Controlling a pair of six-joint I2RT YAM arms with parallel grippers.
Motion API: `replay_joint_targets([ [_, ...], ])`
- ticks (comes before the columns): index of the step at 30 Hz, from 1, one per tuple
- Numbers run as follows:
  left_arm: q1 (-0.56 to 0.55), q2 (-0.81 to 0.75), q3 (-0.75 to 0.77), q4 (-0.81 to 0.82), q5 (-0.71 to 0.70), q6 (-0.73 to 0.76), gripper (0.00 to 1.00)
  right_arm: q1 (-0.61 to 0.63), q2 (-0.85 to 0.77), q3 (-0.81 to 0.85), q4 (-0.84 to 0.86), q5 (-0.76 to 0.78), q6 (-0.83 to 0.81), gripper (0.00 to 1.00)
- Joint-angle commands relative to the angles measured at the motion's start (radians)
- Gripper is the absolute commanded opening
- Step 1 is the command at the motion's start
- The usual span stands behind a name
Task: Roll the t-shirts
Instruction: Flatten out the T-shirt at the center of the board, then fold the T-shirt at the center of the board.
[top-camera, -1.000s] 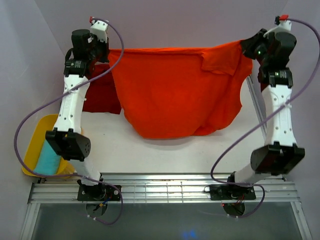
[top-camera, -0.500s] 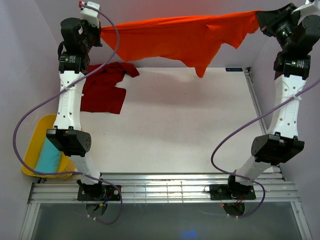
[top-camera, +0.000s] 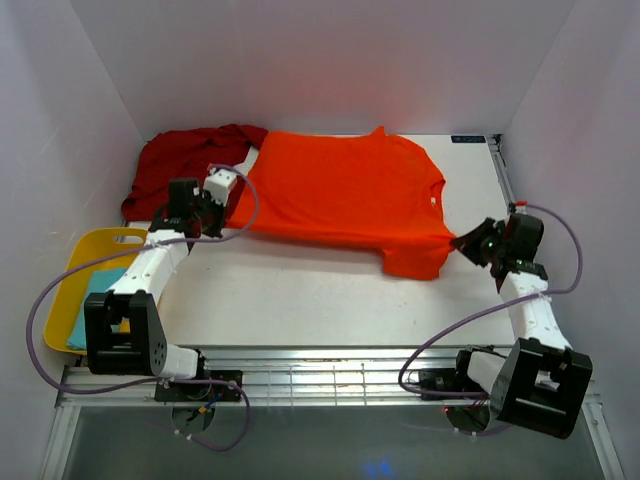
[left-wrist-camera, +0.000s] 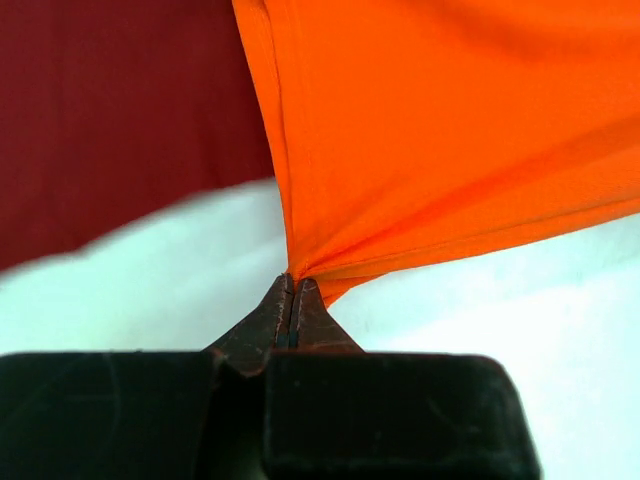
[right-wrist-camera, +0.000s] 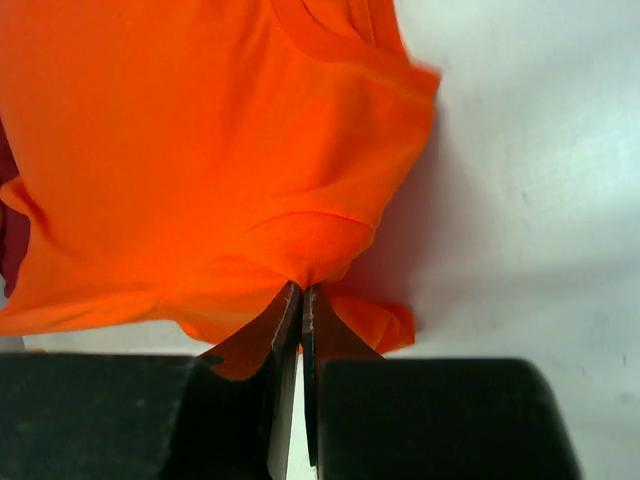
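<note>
Left gripper (left-wrist-camera: 293, 287) and right gripper (right-wrist-camera: 302, 291) each clamp an edge of the orange-red t-shirt (top-camera: 340, 195) spread flat between their jaws

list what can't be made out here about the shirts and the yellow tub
Dark red t-shirt: top view, its right edge is covered by the orange t-shirt; left wrist view crops it.
Teal thing in the yellow tub: top view, the left arm covers part; what it is cannot be told.
Pinched cloth: wrist views, hidden inside the shut left gripper and right gripper.
</note>
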Motion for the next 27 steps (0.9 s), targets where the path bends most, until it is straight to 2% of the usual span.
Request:
replay_joint_targets([
  [1,0.012,-0.144,-0.112,0.028,-0.011,0.068,0.0,-0.014,-0.139,-0.11,0.029,0.036,-0.016,0.08],
  [5,0.012,-0.216,-0.243,0.011,-0.04,0.097,0.0,-0.014,-0.238,-0.206,-0.004,0.06,0.008,0.08],
  [11,0.012,-0.363,-0.313,-0.122,-0.052,0.111,0.0,-0.014,-0.339,-0.206,-0.154,0.072,0.015,0.08],
  [15,0.012,-0.458,-0.363,-0.171,-0.029,0.103,0.0,-0.013,-0.344,-0.226,-0.139,0.046,0.007,0.08],
  [17,0.012,-0.454,-0.371,-0.159,-0.014,0.085,0.0,-0.013,-0.319,-0.23,-0.103,0.043,0.004,0.08],
  [22,0.012,-0.305,-0.336,-0.107,-0.029,0.062,0.0,-0.013,-0.249,-0.223,-0.084,0.046,-0.037,0.08],
  [27,0.012,-0.242,-0.317,-0.067,-0.029,0.062,0.0,-0.013,-0.232,-0.239,-0.037,0.046,-0.035,0.08],
])
